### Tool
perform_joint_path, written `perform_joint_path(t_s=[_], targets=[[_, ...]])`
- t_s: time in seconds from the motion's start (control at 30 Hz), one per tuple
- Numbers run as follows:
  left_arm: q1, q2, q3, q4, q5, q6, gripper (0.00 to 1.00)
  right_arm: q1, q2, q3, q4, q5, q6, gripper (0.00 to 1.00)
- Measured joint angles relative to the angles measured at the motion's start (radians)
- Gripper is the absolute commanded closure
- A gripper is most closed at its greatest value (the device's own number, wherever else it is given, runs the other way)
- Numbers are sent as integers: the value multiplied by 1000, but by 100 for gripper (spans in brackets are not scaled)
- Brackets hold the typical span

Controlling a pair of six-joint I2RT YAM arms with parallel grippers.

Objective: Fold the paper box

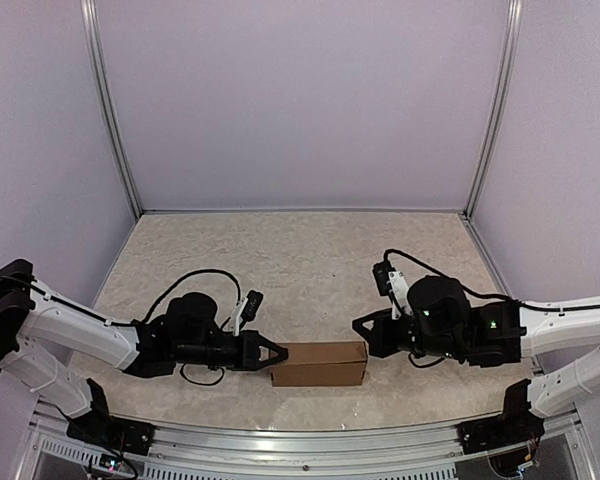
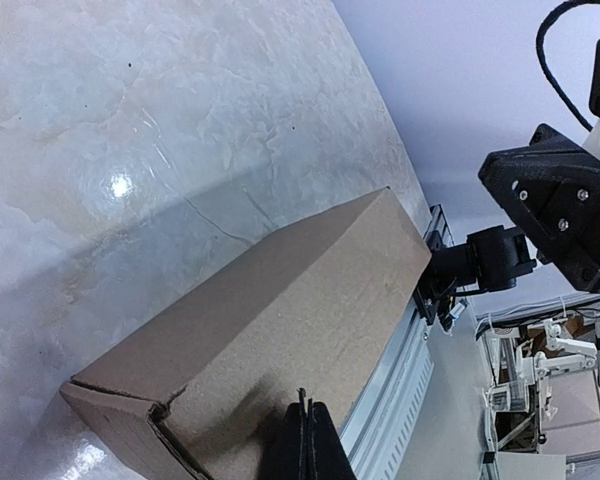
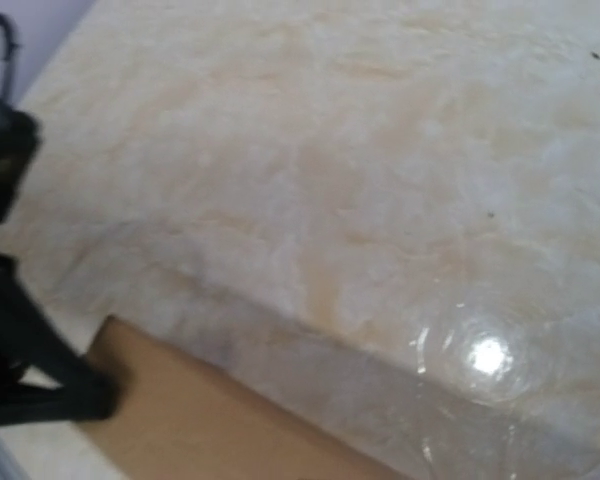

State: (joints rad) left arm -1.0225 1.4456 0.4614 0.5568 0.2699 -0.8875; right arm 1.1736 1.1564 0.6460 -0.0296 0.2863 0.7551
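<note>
The paper box [image 1: 320, 363] is a closed brown carton lying lengthwise near the table's front edge. In the left wrist view the box [image 2: 280, 310] fills the middle, with a slightly torn corner at its near end. My left gripper [image 1: 281, 353] is shut with nothing between its fingers, and its tips [image 2: 308, 425] rest over the box's top at the left end. My right gripper [image 1: 359, 324] hovers just behind the box's far right corner and looks shut. Its own fingers are out of the right wrist view, which shows only the box [image 3: 200, 420] and the left gripper's black tip [image 3: 40, 380].
A slotted aluminium rail [image 1: 300, 445] runs along the near edge just in front of the box. Lilac walls with metal posts [image 1: 110, 110] close in the marbled tabletop [image 1: 300, 270] on three sides.
</note>
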Motion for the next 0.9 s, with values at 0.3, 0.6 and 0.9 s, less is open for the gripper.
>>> perform_joint_path(t_s=[0.3, 0.6, 0.9], targets=[[0, -1, 5, -10, -1, 2, 100, 0, -63, -52, -52, -88, 3, 100], [0, 5, 5, -5, -2, 2, 100, 2, -13, -143, 20, -107, 66, 100], [0, 8, 6, 0, -8, 2, 100, 2, -37, -131, -34, -92, 65, 100]])
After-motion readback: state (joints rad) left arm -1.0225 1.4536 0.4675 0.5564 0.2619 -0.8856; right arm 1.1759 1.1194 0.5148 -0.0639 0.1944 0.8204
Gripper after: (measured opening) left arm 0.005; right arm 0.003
